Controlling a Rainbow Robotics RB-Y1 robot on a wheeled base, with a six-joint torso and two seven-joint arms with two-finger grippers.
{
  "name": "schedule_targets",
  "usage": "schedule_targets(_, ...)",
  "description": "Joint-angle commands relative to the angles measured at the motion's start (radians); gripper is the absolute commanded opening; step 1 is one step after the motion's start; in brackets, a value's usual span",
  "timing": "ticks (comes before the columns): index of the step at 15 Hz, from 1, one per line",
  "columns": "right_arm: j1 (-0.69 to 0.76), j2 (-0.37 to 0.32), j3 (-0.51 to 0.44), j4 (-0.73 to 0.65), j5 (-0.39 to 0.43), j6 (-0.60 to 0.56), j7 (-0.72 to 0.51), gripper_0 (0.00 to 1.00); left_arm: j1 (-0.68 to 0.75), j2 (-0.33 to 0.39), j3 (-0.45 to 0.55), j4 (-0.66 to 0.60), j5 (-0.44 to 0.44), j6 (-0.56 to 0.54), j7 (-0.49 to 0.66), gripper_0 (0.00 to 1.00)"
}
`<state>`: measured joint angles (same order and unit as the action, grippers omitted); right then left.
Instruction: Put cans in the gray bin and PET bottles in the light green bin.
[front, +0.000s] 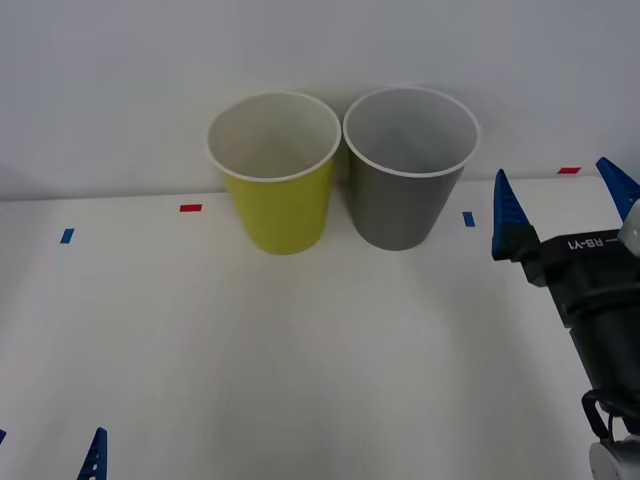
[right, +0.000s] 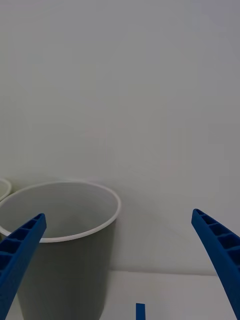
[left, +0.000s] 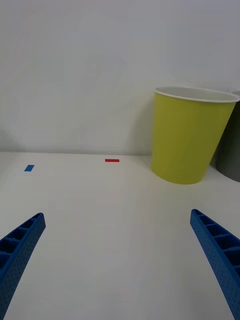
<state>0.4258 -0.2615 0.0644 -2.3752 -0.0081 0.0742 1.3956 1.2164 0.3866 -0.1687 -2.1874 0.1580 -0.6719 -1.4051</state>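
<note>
My right gripper (front: 565, 205) is wide open and holds nothing beside the gray bin (front: 408, 170), my left gripper (left: 120, 265) waits open above the table, and I see no can; I think one would be light, smooth, best squeezed around its middle.

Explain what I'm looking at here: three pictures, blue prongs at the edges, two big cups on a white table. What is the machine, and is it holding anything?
This is a two-armed robot. The wide picture comes from a camera above its arms; the two upright ones come from cameras on its wrists. The blue ribbed prongs are gripper fingers.

On the white table, against the wall, stand two wastebaskets side by side: the light green bin and, on its right, the gray bin.

The right gripper is raised beside the gray bin, fingers spread, holding nothing. The left gripper is held up near the table's front edge, also open and empty, facing the light green bin. Small red and blue tape marks dot the table.
</note>
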Motion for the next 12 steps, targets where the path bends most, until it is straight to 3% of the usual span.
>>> schedule_targets(1, 0.074, -0.019, -0.008, 0.097, -0.003, -0.189, -0.003, 1.00, 0.000, 0.000, 0.000, 0.000, 0.000, 0.000, 0.000, 1.00)
schedule_targets(5, 0.133, -0.050, -0.005, 0.097, 0.002, -0.228, 0.003, 1.00, 0.000, 0.000, 0.000, 0.000, 0.000, 0.000, 0.000, 1.00)
schedule_targets(8, 0.180, -0.001, 0.008, 0.099, 0.017, -0.263, 0.013, 1.00, 0.000, 0.000, 0.000, 0.000, 0.000, 0.000, 0.000, 1.00)
schedule_targets(12, 0.205, -0.047, 0.005, 0.099, 0.014, -0.275, -0.012, 1.00, 0.000, 0.000, 0.000, 0.000, 0.000, 0.000, 0.000, 1.00)
